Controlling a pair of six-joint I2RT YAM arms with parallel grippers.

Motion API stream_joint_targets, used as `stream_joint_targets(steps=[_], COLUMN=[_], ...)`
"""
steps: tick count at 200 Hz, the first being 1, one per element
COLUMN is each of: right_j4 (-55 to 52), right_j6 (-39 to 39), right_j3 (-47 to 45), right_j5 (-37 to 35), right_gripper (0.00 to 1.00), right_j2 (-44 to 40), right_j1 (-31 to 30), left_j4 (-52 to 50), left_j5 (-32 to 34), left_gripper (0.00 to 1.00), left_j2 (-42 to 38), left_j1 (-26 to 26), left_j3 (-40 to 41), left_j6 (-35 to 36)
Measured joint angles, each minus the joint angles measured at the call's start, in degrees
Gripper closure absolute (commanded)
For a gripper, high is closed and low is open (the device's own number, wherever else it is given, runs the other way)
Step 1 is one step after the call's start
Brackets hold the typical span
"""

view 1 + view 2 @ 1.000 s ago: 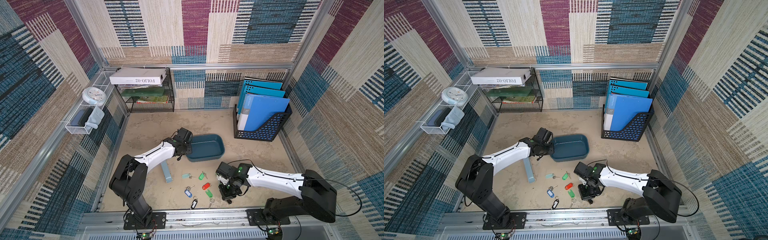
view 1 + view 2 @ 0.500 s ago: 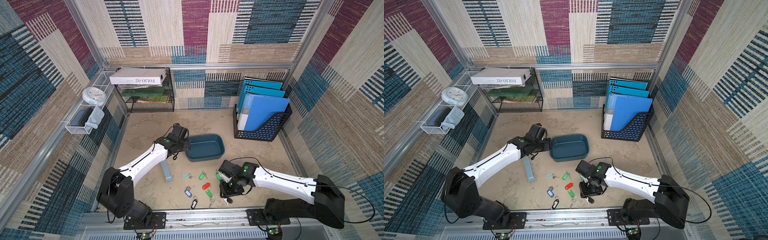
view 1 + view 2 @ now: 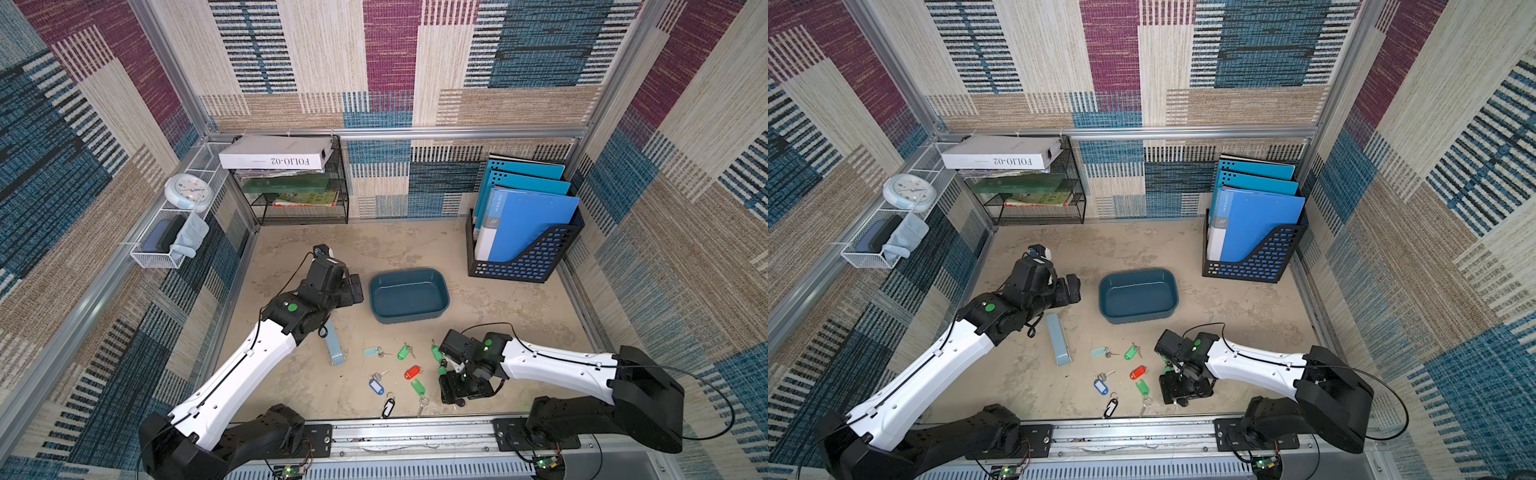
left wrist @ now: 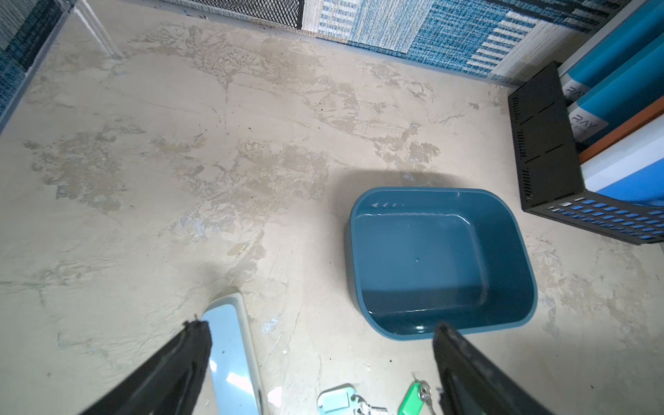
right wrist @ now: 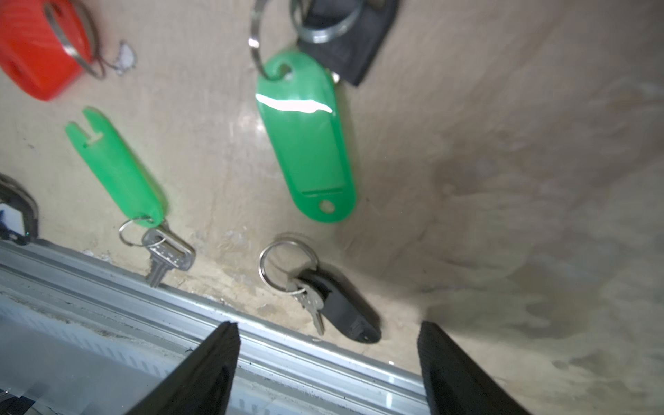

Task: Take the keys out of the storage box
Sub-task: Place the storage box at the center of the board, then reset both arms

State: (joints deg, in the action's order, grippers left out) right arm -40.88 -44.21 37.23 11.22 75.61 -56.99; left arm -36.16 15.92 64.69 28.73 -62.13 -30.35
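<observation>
Lying outside storage box: keys

Right wrist view: red-tagged key and black tag cut by frame edge. Left wrist view: pale blue case runs off edge. In a top view: green-tagged key partly behind right arm.

I count one storage box, one pale blue case, and keys on the desk: one red tag, one blue tag, one teal tag, at least three green tags, at least two black tags.
</observation>
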Motion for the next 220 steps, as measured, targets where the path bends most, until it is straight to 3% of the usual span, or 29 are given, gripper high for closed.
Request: stream_joint_targets(steps=[85,123,145,175,194,220], right_j4=[6.08,1.64,-4.79,-7.17,-2.97,11.43], right_j6=[-4.83,-5.97,-5.99,-4.31,-0.76,8.74], right_j3=[-2.14,3.82,13.49,22.97,19.93,6.47], right_j5=[4.66,2.58,-5.05,-23.32,-35.54,-48.57], right_gripper=[0.25,0.16,0.00,0.01,0.01,0.01], right_j2=[-1.31,-1.90,-2.14,-5.64,-11.54,-24.44], right_j1=[-1.86,-2.32,-1.95,0.04,3.69,11.72], left_j4=[-3.28,-4.57,-6.23,-9.68,-11.78,-11.87], left_j5=[2.21,2.58,4.11,10.80,17.77,26.58], left_gripper=[0.01,0.01,0.01,0.01,0.01,0.01], left_j2=[-1.44,-1.73,-2.27,-3.80,-4.98,-5.16], left_j1=[-0.55,-0.76,-0.79,-0.83,-0.83,-0.83], left_j3=[-0.02,-0.59,-1.42,-1.60,-0.96,2.71], left_j6=[1.03,1.27,1.46,1.40,1.27,5.40])
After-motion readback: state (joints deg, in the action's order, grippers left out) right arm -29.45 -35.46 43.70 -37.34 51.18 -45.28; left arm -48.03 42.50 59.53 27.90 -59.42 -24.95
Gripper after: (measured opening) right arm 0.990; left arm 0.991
